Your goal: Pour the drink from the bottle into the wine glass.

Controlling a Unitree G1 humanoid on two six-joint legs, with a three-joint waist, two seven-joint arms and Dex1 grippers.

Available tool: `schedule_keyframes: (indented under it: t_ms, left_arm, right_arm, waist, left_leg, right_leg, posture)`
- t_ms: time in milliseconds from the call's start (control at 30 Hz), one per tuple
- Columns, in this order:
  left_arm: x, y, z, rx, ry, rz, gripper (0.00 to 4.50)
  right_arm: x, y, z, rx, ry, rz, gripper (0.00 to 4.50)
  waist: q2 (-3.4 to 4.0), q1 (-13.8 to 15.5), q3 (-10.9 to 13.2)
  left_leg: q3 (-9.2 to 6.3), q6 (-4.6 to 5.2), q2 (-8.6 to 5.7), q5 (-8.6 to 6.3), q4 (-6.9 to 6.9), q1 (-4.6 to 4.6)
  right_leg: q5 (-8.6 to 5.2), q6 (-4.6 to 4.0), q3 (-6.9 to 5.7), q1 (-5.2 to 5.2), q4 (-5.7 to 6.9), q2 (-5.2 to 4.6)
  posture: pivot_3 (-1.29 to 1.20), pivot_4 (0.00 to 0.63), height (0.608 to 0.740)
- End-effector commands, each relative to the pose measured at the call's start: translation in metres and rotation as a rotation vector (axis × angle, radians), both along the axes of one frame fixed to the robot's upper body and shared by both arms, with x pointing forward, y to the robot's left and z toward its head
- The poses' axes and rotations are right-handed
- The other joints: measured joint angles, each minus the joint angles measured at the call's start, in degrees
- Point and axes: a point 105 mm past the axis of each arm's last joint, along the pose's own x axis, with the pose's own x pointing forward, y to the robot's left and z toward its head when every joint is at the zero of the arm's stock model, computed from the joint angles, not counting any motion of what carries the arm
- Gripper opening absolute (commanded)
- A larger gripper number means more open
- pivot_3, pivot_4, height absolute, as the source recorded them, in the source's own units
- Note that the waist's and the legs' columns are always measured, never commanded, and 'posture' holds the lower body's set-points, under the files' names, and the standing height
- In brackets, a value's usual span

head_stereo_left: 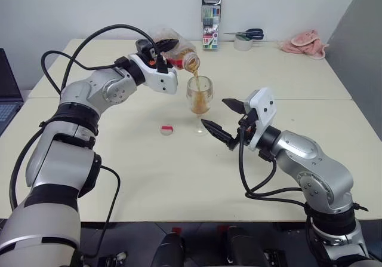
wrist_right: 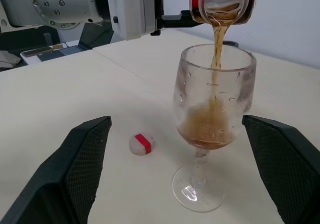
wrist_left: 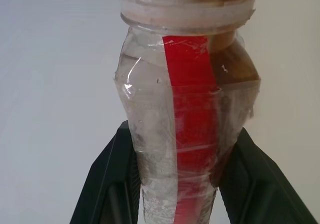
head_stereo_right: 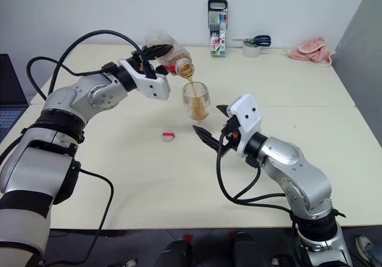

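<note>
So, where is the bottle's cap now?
The cap lies on the table, to the robot's left of the wine glass, apart from its foot.

1. The worktop [head_stereo_left: 143, 171] is pale cream, with a seam running across it.
2. A wine glass [head_stereo_left: 199, 100] stands upright on it, just ahead of the right pincer [head_stereo_left: 225, 121] and below the left pincer [head_stereo_left: 160, 53]; amber drink fills part of the bowl.
3. A white cap [head_stereo_left: 167, 129] with a red stripe lies to the left of the right pincer, near the glass foot but apart from it.
4. Far beyond both pincers, along the back edge: an upright marker case [head_stereo_left: 210, 22], a small cup with scissors [head_stereo_left: 243, 40], and a pink cloth [head_stereo_left: 305, 42].
</note>
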Motion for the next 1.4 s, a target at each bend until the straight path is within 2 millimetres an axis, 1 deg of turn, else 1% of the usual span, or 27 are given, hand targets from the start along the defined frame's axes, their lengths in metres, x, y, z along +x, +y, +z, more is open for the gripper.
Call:
schedule_keyframes:
  t_ms: [33, 367, 600, 1400]
  left_arm:
    - [-0.0044, -0.0016, 0.0282, -0.021, -0.084, -0.015, 1.69]
    - [-0.0045, -0.002, 0.0315, -0.018, -0.097, -0.016, 1.69]
    - [-0.0044, -0.0025, 0.034, -0.016, -0.105, -0.014, 1.69]
    - [-0.004, -0.0035, 0.0375, -0.018, -0.115, -0.013, 1.69]
  right_arm:
    - [-0.008, 0.0022, 0.0141, 0.019, -0.076, 0.01, 4.5]
    - [-0.0071, 0.0026, 0.0127, 0.022, -0.08, 0.0, 4.5]
    - [-0.008, 0.0027, 0.0163, 0.039, -0.129, -0.002, 4.5]
    - [-0.0126, 0.0056, 0.0071, 0.022, -0.126, 0.025, 4.5]
  waist:
    - [0.0, 0.0, 0.0]
    - [0.0, -0.01, 0.0]
    - [0.0, -0.01, 0.0]
    - [-0.01, -0.03, -0.01]
  left_leg:
    - [-0.01, 0.0, 0.0, 0.0, 0.0, -0.01]
    - [0.0, -0.02, 0.0, 0.01, 0.01, -0.01]
    - [0.0, -0.02, 0.0, 0.01, 0.01, -0.01]
    - [0.01, -0.07, -0.01, 0.04, 0.03, -0.01]
  right_leg:
    - [0.0, 0.0, 0.0, 0.0, 0.0, 0.0]
    - [0.0, 0.0, 0.0, -0.01, 0.01, 0.0]
    - [0.0, 0.0, 0.01, -0.02, 0.01, 0.0]
    - [0.0, 0.0, 0.01, -0.03, 0.05, 0.0]
  posture:
    - [0.0, 0.15, 0.74]
    - [0.0, 0.15, 0.74]
    - [0.0, 0.15, 0.74]
    - [0.0, 0.15, 0.74]
